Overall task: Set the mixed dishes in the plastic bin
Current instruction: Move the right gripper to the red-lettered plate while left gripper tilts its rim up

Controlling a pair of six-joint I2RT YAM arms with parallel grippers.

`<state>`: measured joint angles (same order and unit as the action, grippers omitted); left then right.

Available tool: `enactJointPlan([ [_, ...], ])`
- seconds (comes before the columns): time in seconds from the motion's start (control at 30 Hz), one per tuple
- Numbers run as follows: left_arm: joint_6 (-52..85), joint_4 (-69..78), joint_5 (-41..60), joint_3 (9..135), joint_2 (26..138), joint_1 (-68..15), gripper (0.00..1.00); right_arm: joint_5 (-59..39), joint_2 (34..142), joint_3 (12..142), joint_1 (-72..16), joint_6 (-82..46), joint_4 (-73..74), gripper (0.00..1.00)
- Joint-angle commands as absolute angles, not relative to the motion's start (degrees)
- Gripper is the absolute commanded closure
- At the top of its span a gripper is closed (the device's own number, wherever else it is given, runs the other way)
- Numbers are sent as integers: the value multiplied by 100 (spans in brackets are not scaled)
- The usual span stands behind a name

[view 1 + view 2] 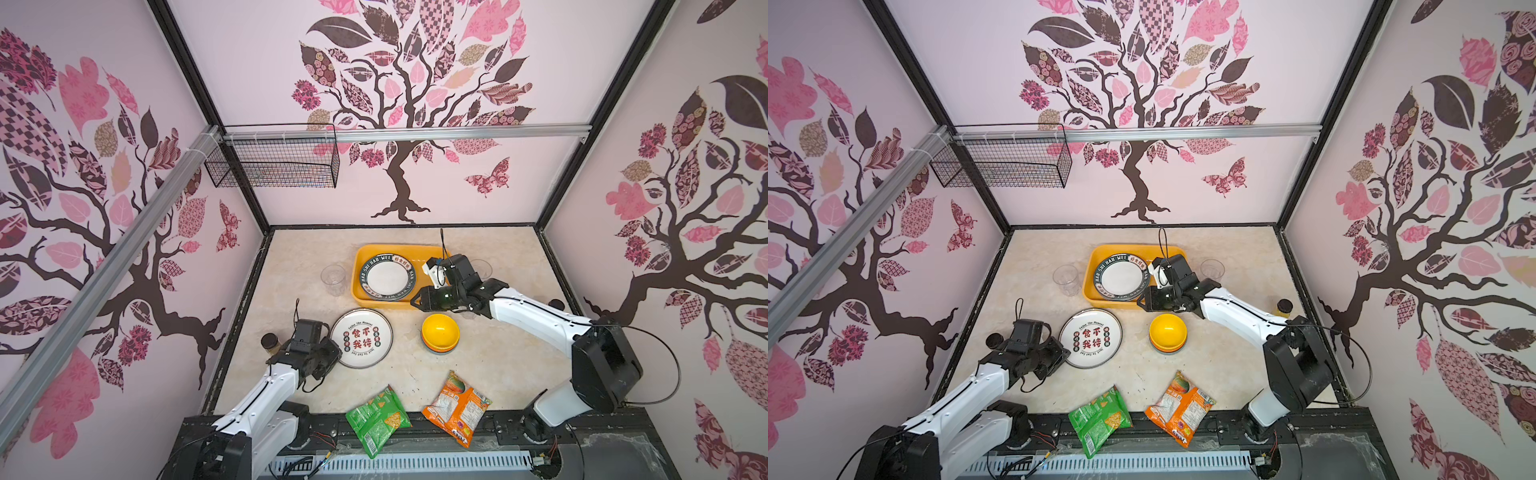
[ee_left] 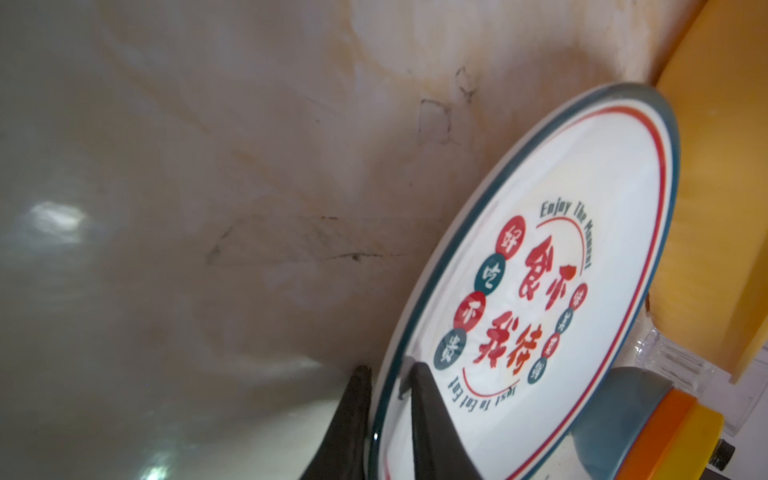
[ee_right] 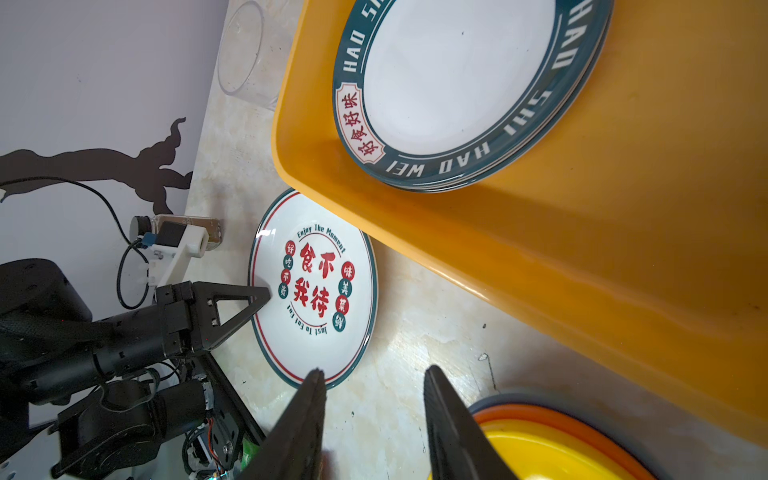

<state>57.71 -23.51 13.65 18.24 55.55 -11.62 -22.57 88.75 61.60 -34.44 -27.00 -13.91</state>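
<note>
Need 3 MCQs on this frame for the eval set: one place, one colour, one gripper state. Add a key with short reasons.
1. Where is the red-character plate?
A) in the plastic bin
B) on the table, on the robot's side of the bin
C) on the bowl stack

2. Colour of the top bowl in the bowl stack?
A) blue
B) green
C) yellow

3. State of the right gripper?
A) open, empty
B) shut on the bin rim
C) shut on the bowl stack

Key:
1 B: it lies outside the bin, with the left gripper on its rim.
2 C: yellow sits over orange and blue.
3 A: its fingers stand apart with nothing between them.
</note>
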Motion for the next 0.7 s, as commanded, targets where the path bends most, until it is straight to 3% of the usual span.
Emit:
enactJointPlan([
  [0.0, 5656, -2559, 1292, 1753, 5523, -1151, 85, -2243, 8852, 6320, -3486, -2730, -1380, 57],
  [0.33, 5362, -3546, 1322, 2068, 4541, -1145, 100, -2219, 8930, 6323, -3489, -2808, -1332, 57],
  [0.67, 5450, -4075, 1478, 2509, 3652, -1154, 100, -2480, 8890, 6306, -3482, -2908, -1317, 57],
])
